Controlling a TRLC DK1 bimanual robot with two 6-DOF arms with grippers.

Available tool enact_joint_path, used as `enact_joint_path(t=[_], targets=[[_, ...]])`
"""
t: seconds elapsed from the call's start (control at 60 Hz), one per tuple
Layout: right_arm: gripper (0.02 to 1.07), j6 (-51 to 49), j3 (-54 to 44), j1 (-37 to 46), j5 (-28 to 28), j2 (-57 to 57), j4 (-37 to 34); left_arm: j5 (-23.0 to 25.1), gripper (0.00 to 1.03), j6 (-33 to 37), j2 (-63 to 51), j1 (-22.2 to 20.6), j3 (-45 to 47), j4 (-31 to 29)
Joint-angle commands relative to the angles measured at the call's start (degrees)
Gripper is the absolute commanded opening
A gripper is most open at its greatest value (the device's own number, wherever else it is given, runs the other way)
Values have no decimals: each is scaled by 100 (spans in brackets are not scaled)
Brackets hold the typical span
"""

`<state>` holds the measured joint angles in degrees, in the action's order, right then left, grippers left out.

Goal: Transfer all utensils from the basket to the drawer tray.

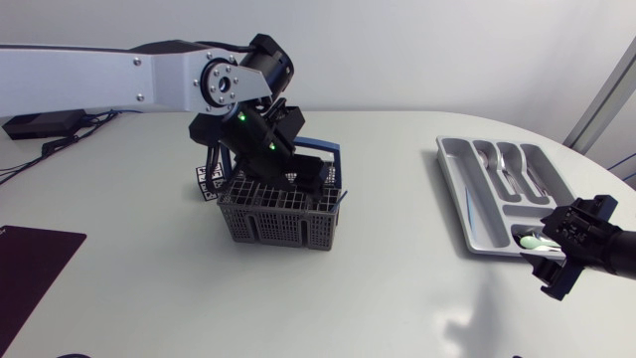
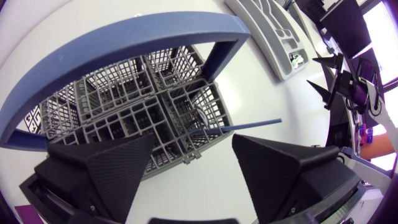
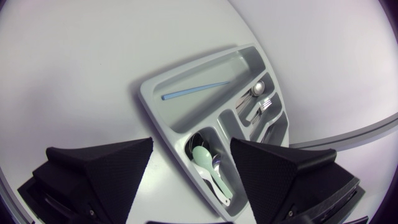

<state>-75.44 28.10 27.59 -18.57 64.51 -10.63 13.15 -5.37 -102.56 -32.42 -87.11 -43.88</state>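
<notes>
With my left gripper's point(image 2: 193, 144) fingers apart above the cutlery basket point(image 2: 112, 121), I could miss the 1 thin blue chopstick point(image 2: 249, 125) leaning over its rim, or snag the grid.

The table point(image 1: 397, 249) is lit brightly and evenly from above, soft faint shadows being cast under the basket point(image 1: 281, 214) and beside the right arm point(image 1: 596, 244)
</notes>
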Motion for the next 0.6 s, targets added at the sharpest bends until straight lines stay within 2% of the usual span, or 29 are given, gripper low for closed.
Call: enact_joint_path(t=[0.0,0.283,0.467,0.583], targets=[[92,144,-155,-96,37,-105,-79,-23,77,-210,-211,-27,-236,-59],[92,179,-208,-219,64,-193,-132,-23,47,-272,-422,-97,-438,-59],[92,179,-261,-281,64,-237,-158,-23,41,-290,-510,-124,-544,-59],[92,170,-296,-290,64,-290,-158,-23,29,-298,-545,-133,-570,-77]])
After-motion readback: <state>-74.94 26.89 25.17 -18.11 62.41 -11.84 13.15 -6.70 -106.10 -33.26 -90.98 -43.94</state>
